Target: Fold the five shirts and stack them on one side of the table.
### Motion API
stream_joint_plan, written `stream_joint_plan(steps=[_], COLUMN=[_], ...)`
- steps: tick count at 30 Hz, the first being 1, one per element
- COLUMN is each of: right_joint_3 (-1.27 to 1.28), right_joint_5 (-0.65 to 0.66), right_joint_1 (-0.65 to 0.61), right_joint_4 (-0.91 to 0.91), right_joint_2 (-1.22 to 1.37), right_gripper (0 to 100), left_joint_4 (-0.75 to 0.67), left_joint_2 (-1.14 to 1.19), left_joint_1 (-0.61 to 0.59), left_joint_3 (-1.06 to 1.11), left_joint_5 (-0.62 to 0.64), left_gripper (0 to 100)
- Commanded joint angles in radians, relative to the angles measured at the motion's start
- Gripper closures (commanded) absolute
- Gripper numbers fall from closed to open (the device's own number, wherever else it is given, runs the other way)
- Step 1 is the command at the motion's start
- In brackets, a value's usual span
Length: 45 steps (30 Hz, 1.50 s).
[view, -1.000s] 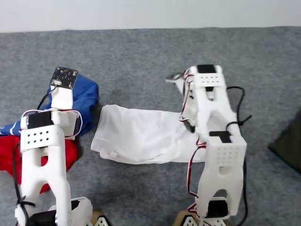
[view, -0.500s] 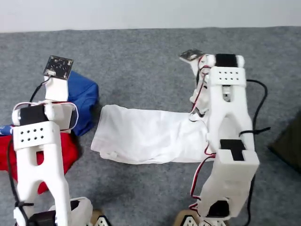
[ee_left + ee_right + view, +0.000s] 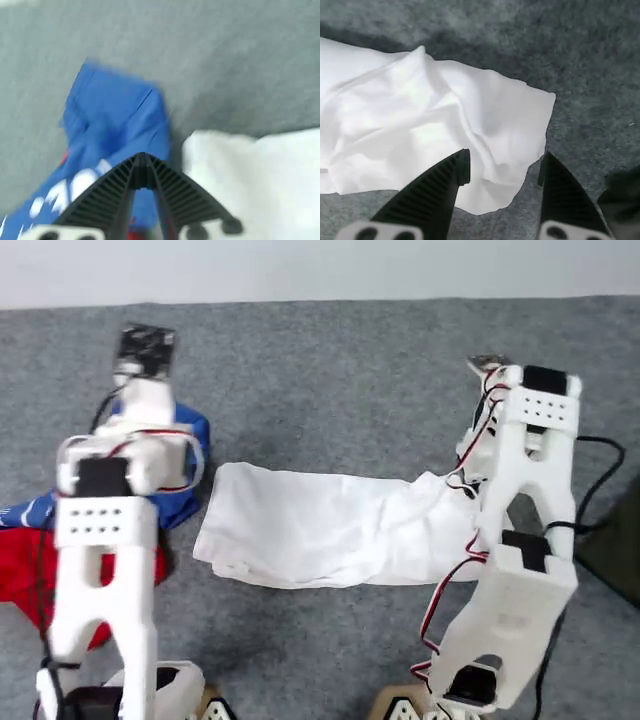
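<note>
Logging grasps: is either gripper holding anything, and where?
Nothing held. Left gripper shut, empty, over blue shirt; right gripper open above white shirt edge.

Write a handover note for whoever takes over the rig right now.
Left gripper: jaws shut, empty, above the blue shirt.
Right gripper: jaws open, empty, above one end of the white shirt.
White shirt lies flattened mid-table; blue shirt is bunched at the left, touching the red shirt.
Done: no tidy stack visible.
Left: finish folding the white shirt, fold the others, then stack them.
</note>
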Motion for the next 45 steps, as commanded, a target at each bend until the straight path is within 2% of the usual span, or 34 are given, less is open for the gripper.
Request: stream_joint_plan(steps=[1,5,15,27,31,41,45], right_joint_3=[-0.017,-0.017,-0.018,-0.023,-0.023,-0.023,-0.023], right_joint_5=[-0.015,-0.009,-0.005,-0.005,-0.006,-0.008,-0.009], right_joint_1=[0.045,0.068,0.064,0.068,0.068,0.07,0.067], right_joint_4=[-0.01,-0.024,-0.166,-0.208,-0.205,-0.209,-0.209], right_joint_2=[-0.015,-0.002,0.142,0.168,0.168,0.17,0.166], right_gripper=[76.4,76.4,76.4,76.4,76.4,76.4,76.4], left_joint_4=[-0.109,-0.112,-0.084,0.377,0.525,0.666,0.694], left_joint_2=[0.069,0.264,0.747,1.091,1.195,1.422,1.458], left_joint_1=[0.103,0.166,0.176,0.17,0.166,-0.028,-0.057], left_joint_3=[-0.019,-0.105,-0.432,-0.878,-0.993,-1.322,-1.428], left_joint_5=[0.008,0.008,0.008,0.005,-0.035,-0.043,-0.043], left_gripper=[100,100,100,100,100,100,100])
